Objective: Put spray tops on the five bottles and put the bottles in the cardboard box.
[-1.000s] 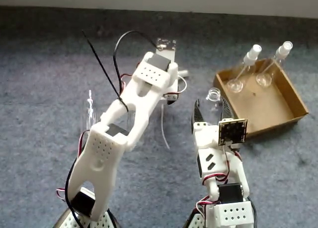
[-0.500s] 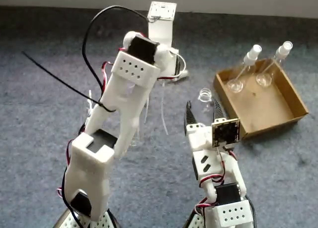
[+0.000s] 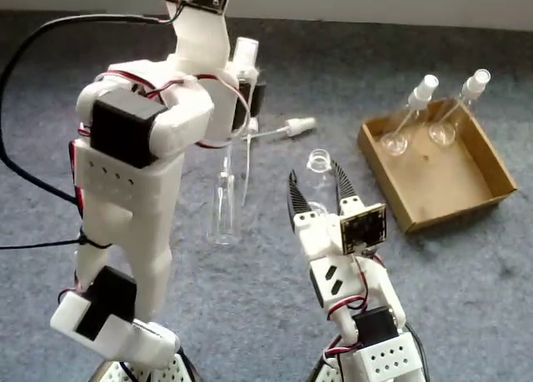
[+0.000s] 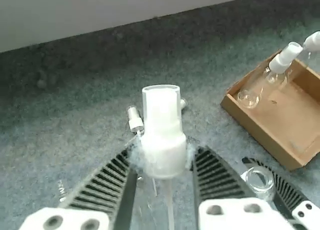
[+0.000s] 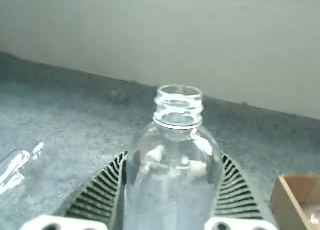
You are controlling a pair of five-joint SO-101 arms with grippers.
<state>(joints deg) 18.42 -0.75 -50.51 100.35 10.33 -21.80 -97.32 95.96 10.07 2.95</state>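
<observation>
The spray top [image 4: 162, 132], clenched in the left gripper [image 4: 164, 156] fingers, has risen high off the bench [image 3: 466, 299]. The right gripper [image 3: 316, 186] fingers grasp an open bottle [image 3: 318, 160] upright and have drawn it left, away from the cardboard box [image 3: 454, 209], so capping looks next. Two capped bottles [image 3: 408, 120] lie in the box. Between the arms lie a loose bottle [image 3: 223, 207] and another top [image 3: 291, 128], and the box corner stands near on the right.

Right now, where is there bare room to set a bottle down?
Free: the carpet right of the right arm, on the near side of the cardboard box; also the box's near half. Crowded: between the arms, around the lying bottle and loose spray top.
</observation>
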